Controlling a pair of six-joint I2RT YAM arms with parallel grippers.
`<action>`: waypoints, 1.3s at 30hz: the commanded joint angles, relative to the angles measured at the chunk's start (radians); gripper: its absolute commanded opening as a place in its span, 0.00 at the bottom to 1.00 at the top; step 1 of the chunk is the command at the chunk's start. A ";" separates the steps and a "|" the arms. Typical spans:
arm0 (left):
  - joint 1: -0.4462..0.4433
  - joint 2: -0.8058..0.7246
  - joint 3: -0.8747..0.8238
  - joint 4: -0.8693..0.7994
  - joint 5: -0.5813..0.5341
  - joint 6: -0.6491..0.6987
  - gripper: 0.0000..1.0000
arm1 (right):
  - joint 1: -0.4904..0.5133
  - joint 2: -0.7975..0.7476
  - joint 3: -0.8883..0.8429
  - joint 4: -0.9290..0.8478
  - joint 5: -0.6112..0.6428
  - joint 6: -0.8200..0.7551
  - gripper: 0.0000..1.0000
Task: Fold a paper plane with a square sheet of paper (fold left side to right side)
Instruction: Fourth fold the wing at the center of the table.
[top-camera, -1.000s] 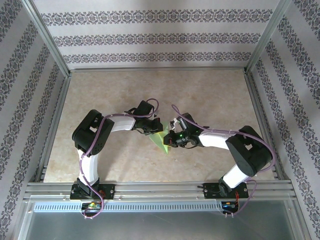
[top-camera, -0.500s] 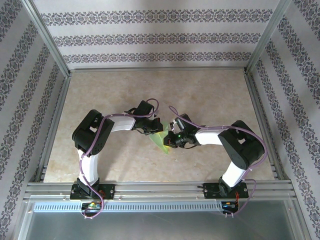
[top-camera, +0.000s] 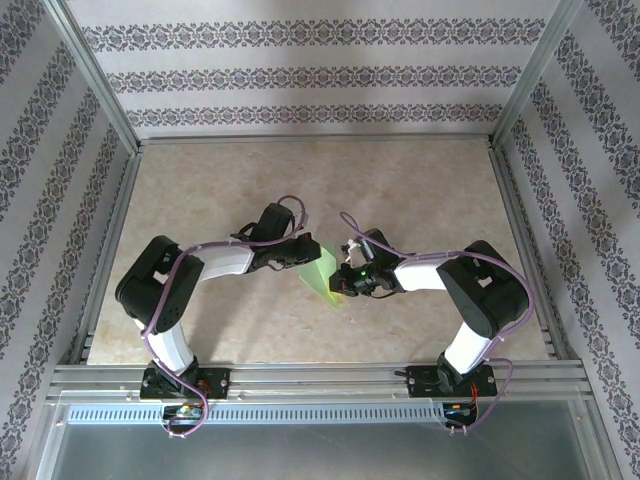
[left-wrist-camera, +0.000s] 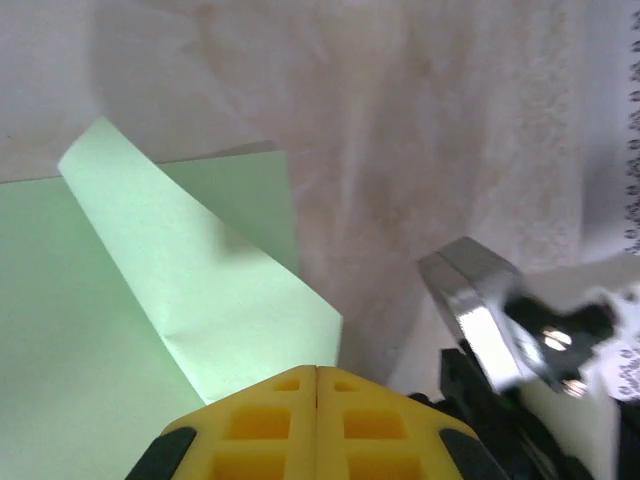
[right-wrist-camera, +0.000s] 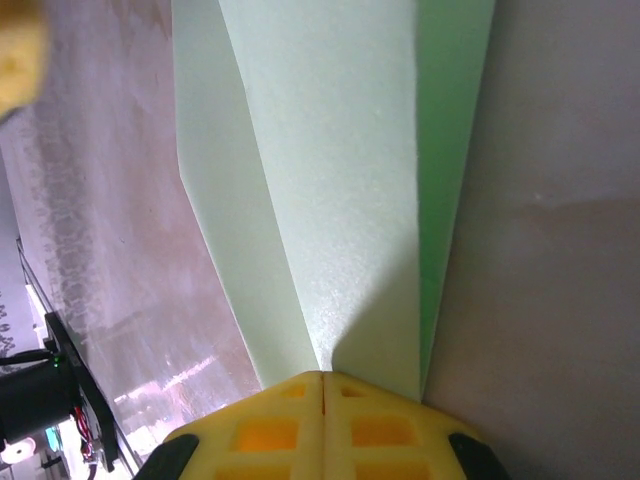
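The square sheet of paper (top-camera: 322, 272) lies near the middle of the beige mottled tabletop (top-camera: 400, 190), between the two grippers. It is thin, matte, light green and partly folded into a narrow wedge. The left arm bends its elbow outward and reaches right. The left gripper (top-camera: 299, 259) has its yellow fingers pressed together at a raised flap (left-wrist-camera: 200, 280) that casts a soft shadow. The right arm mirrors it, reaching left and low. The right gripper (top-camera: 337, 286) is closed where two long creases (right-wrist-camera: 340, 150) converge at its fingertips.
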 joint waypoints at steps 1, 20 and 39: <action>-0.029 -0.006 -0.054 0.126 0.005 -0.061 0.03 | -0.013 0.052 -0.027 -0.148 0.086 -0.052 0.00; -0.082 0.161 0.024 0.096 -0.007 -0.083 0.03 | -0.006 0.049 0.008 -0.276 0.157 -0.101 0.00; 0.012 0.207 0.018 0.050 -0.038 -0.060 0.03 | -0.005 0.054 0.013 -0.333 0.166 -0.119 0.00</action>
